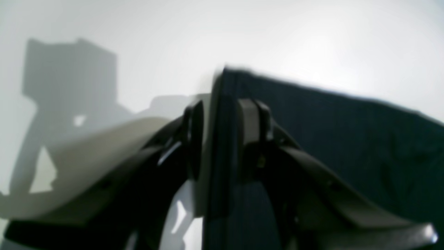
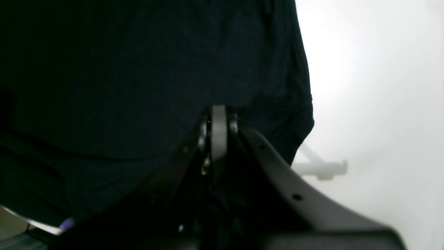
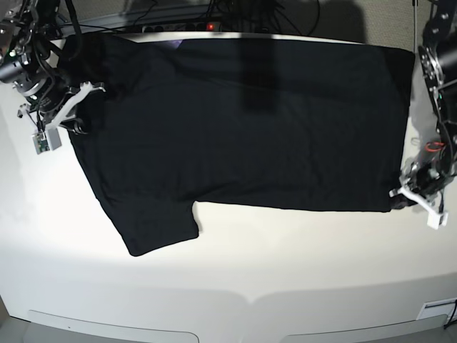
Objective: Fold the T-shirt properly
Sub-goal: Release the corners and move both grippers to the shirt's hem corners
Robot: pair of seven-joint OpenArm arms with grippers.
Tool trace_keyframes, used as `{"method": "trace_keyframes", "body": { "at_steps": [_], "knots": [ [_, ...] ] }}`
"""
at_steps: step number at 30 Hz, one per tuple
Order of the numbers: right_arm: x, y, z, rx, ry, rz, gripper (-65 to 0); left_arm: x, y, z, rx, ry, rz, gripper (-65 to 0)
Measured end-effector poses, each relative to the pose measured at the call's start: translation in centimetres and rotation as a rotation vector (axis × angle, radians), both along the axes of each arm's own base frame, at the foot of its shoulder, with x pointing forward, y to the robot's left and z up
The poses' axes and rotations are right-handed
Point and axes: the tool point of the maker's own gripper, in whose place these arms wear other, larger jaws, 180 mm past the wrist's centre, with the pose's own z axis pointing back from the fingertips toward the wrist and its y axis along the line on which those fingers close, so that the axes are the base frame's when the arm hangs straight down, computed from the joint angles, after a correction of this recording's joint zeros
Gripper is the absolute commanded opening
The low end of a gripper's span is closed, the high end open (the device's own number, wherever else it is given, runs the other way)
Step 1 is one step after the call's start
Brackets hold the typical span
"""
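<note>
T-shirt (image 3: 243, 121) lay flat, plain black side up | table (image 3: 235, 264) white | grippers at opposite edges, grip possibly unclear

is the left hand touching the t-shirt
Touching. In the left wrist view the T-shirt's edge runs up between the left hand's parted fingers, lying against the one on the cloth side.
</note>
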Motion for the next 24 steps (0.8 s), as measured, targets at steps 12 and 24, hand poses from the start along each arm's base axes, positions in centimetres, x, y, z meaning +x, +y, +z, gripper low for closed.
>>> {"method": "trace_keyframes", "body": {
  "at_steps": [12,24],
  "knots": [
    [0.2,-0.1,0.0,-0.004,0.005,-0.001,-65.0,0.2,-2.2,-2.3,0.058,0.047,-0.084,-48.7],
    [4.5,0.1,3.8,0.054,-0.216,-0.006,-36.7,-0.1,-4.1,-2.7,0.015,0.076,-0.123,-65.0]
  ]
}}
